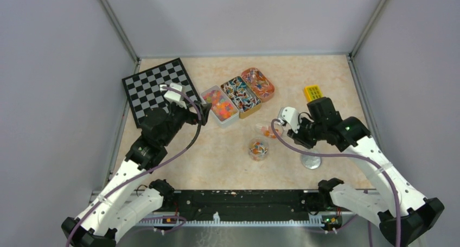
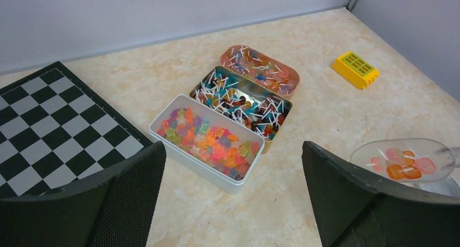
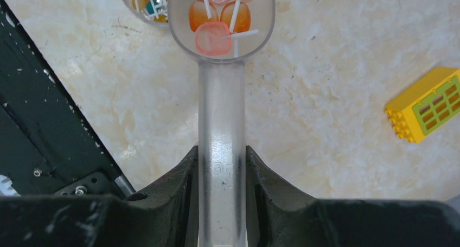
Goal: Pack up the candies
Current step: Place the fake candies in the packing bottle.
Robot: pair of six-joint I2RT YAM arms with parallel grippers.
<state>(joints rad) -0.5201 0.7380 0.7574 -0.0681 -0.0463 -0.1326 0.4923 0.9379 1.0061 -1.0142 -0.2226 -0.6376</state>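
Right jaws gripping scoop (image 3: 221, 122) handle, candies (image 3: 214, 38) in bowl ahead, left jaws spread, seemingly empty.

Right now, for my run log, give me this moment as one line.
left gripper: open, empty | right gripper: shut on scoop | scoop: orange, pink candies aboard | cup: candies inside

High rear overview, close wrist views, all sharing scoop (image 3: 219, 122) of candies (image 3: 213, 38)
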